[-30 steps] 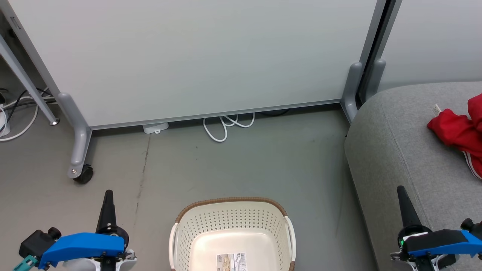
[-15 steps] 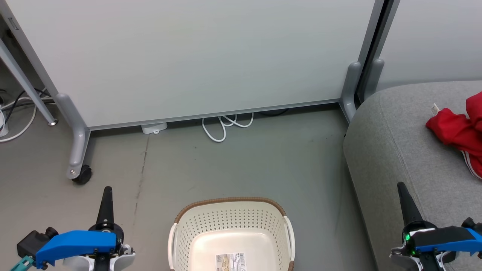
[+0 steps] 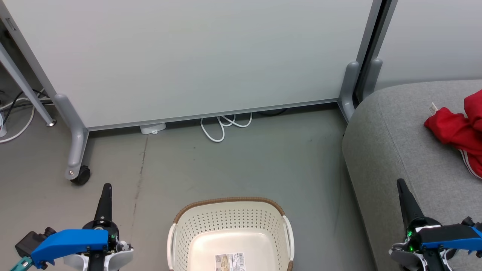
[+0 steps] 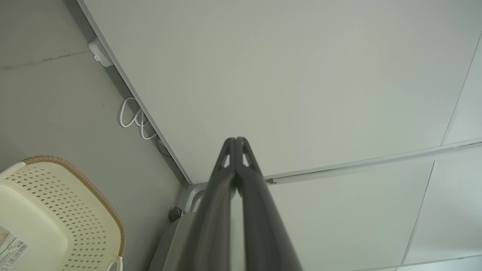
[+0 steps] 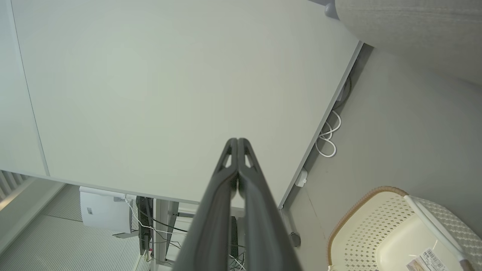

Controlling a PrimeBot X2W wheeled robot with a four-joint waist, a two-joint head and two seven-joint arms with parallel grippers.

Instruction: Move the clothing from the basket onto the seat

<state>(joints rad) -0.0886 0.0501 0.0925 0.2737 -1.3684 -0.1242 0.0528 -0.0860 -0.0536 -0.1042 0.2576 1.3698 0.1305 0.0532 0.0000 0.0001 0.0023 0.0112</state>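
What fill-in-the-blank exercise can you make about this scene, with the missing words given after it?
1. Apart from the label on its bottom, the basket is ____.
2. The red clothing lies on the grey ____.
3. The left gripper and the right gripper are both ____.
4. On the floor below the panel lies a looped white ____.

Missing words: empty; seat; shut; cable.

Head camera looks down; wrist cameras both catch the basket.
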